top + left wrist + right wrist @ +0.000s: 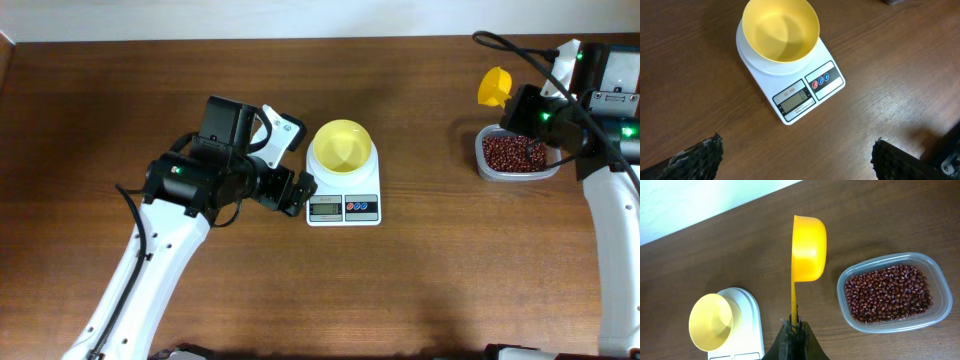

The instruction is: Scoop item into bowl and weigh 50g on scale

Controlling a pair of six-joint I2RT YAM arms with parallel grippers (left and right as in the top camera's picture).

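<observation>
Since the bowl sits centred on the scale at mid-frame, whatever lands in it will register; it looks empty. The right gripper is clenched on the handle of the yellow scoop, holding it on edge above the counter. It is just beside the clear container at upper right, where the beans lie, placed, I judge, for a dip. The left gripper hangs released and empty-handed just left of the scale, probably to steady it.

Yellow bowl on scale, beans apart
</observation>
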